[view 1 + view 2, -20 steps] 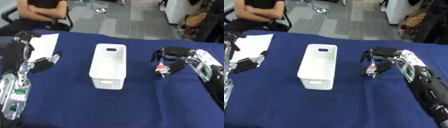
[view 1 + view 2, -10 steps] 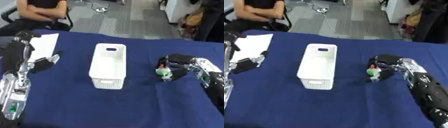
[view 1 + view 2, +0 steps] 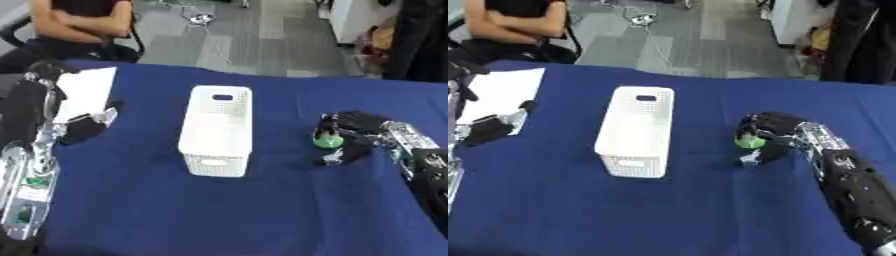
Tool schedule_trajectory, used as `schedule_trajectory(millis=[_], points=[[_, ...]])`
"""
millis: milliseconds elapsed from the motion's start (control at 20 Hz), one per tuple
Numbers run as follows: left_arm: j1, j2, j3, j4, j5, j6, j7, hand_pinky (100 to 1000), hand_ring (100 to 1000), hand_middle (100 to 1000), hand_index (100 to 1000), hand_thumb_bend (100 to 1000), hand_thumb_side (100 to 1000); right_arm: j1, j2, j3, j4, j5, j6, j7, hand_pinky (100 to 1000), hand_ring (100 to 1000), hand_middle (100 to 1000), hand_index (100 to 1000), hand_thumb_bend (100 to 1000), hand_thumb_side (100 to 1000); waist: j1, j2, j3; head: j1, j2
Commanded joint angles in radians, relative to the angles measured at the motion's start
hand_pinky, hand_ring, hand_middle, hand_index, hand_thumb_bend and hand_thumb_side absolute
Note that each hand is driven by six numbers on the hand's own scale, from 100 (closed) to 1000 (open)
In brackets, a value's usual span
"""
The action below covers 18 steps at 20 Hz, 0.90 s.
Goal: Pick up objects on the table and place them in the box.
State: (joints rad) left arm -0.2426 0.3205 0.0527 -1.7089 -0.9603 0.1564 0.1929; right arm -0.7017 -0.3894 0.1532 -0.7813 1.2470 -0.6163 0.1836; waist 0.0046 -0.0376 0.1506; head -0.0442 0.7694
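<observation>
Green and small, the object (image 3: pixel 330 141) sits pinched in my curled right hand (image 3: pixel 366 131); I should lift clear before crossing to the white box (image 3: pixel 217 131).

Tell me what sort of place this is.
Probably an office or lab used for robot trials: a table under a blue cloth, grey carpet tiles beyond it, and a white box set out as the target.

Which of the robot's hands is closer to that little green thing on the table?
The right. The right hand is curled round the green object, right of the white box. The left hand rests far off, left of the box, beside a white sheet.
</observation>
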Motion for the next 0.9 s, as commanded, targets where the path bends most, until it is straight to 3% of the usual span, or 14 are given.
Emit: schedule_trajectory(millis=[50,600,850,900], points=[[-0.018,0.005,-0.001,-0.023,0.003,-0.003,-0.003,100,455,684,730,514,452,-0.006,-0.008,-0.018,0.017,0.028,0.007,-0.025,398,623,715,741,673,1000,0.005,-0.003,0.0,-0.01,0.001],[-0.024,-0.002,-0.003,-0.03,0.006,-0.004,-0.008,100,455,684,730,513,451,0.0,0.021,-0.073,0.035,0.037,0.025,-0.063,387,627,735,762,659,1000,0.012,0.009,0.002,-0.009,0.001],[-0.029,-0.009,-0.006,-0.033,0.013,-0.006,-0.008,100,454,684,730,514,449,-0.042,0.027,-0.101,0.032,0.013,0.035,-0.067,388,616,733,761,653,1000,0.02,0.02,0.007,-0.021,0.001],[-0.03,-0.01,-0.006,-0.034,0.014,-0.006,-0.008,100,454,684,730,514,449,-0.047,0.027,-0.106,0.033,0.009,0.039,-0.065,388,616,733,761,740,1000,0.021,0.022,0.008,-0.022,0.001]])
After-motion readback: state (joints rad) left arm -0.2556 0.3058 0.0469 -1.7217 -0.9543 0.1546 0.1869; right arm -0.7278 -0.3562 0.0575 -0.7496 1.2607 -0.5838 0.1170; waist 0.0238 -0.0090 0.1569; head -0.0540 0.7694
